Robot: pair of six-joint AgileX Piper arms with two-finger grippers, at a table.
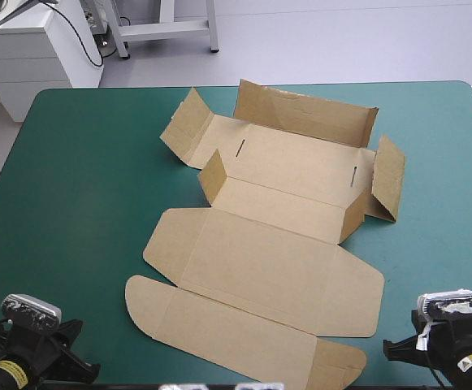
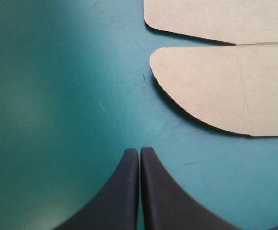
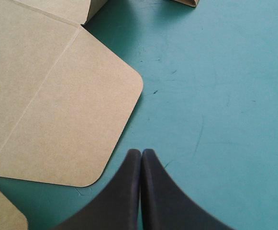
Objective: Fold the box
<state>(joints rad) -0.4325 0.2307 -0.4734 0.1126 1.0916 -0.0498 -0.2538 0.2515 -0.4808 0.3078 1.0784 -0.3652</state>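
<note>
Brown box (image 1: 268,244) on teal-green cover (image 1: 81,162), far flaps raised; left gripper (image 2: 139,150), right gripper (image 3: 141,152) clenched beside near flaps

high: overhead, forward-down | wrists: close, downward | shared: box (image 1: 268,244) corners

The left tool (image 2: 139,151) and right tool (image 3: 141,152) have narrow, straight black fingers (image 2: 115,201).

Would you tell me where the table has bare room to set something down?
Widest: the teal-green cover between the box and the left edge. A narrower strip lies right of the box. The middle is crowded with board.
</note>
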